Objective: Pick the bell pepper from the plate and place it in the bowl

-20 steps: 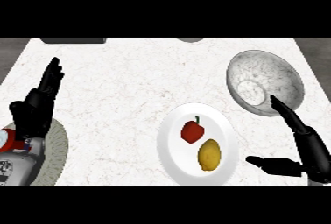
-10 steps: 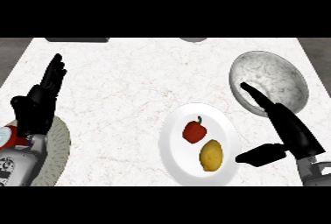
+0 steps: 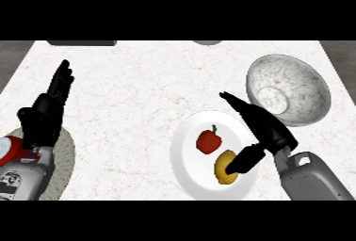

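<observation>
Since the earlier frames the right hand (image 3: pixel 268 132) has swung in from the counter's right edge and now hangs over the right side of the round white plate (image 3: pixel 186 164), its fingers straight and released, holding nothing, thumb reaching down over the yellow lemon-like fruit (image 3: pixel 222 170). The small red bell pepper with its green stem (image 3: pixel 209 140) sits on the plate's left-centre part, just above and left of the yellow fruit — apart from the hand and not yet touched. The grey speckled bowl (image 3: pixel 299 80) stands to the upper right, near the plate's rim.

To do this step well, the hand likely needs to shift leftward so fingers and thumb straddle the pepper rather than the yellow fruit, then close round it — nudging the neighbour could roll both. The left hand (image 3: pixel 47 113) rests open at the left edge, fingers up.
</observation>
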`<act>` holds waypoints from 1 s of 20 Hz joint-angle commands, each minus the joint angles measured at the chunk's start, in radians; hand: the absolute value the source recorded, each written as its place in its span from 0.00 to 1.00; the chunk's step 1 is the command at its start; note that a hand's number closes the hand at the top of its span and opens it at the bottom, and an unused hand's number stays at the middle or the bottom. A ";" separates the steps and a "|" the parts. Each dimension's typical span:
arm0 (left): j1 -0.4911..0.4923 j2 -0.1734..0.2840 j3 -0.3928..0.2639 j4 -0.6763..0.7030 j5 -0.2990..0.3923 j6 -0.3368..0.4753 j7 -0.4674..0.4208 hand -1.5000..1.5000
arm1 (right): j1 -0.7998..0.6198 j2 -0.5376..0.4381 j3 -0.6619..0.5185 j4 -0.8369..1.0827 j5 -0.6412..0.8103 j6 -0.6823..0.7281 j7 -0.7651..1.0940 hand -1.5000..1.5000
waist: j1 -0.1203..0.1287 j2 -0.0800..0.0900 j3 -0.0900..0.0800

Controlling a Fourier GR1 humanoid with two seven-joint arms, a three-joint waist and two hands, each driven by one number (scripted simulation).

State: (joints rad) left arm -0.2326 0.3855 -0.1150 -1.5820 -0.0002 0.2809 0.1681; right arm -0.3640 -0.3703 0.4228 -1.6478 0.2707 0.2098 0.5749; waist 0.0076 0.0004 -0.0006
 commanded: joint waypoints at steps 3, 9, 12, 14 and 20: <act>0.009 0.016 0.042 -0.053 -0.005 -0.026 0.062 0.50 | -0.025 0.058 0.056 0.075 0.063 0.082 0.101 0.00 | -0.003 -0.001 0.000; 0.009 -0.044 0.035 -0.033 -0.052 -0.035 0.037 0.50 | -0.110 0.179 0.019 0.272 0.146 0.088 0.113 0.00 | -0.002 0.000 0.001; 0.083 -0.070 0.051 -0.056 -0.059 -0.052 -0.011 0.50 | 0.000 0.174 0.023 0.260 0.205 0.062 0.014 0.00 | -0.004 -0.001 0.001; -0.008 -0.097 0.065 0.046 -0.092 -0.039 -0.042 0.50 | -0.078 0.222 -0.013 0.375 0.234 0.051 -0.012 0.00 | -0.005 0.001 0.001; 0.039 -0.091 0.105 -0.010 -0.086 -0.103 -0.017 0.50 | -0.036 0.293 -0.010 0.447 0.316 0.004 -0.085 0.00 | -0.005 0.000 0.001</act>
State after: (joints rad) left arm -0.2237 0.3132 -0.0314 -1.6060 -0.0799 0.2039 0.1958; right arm -0.4186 -0.1287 0.4090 -1.2361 0.5306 0.2364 0.5130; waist 0.0040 0.0001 0.0002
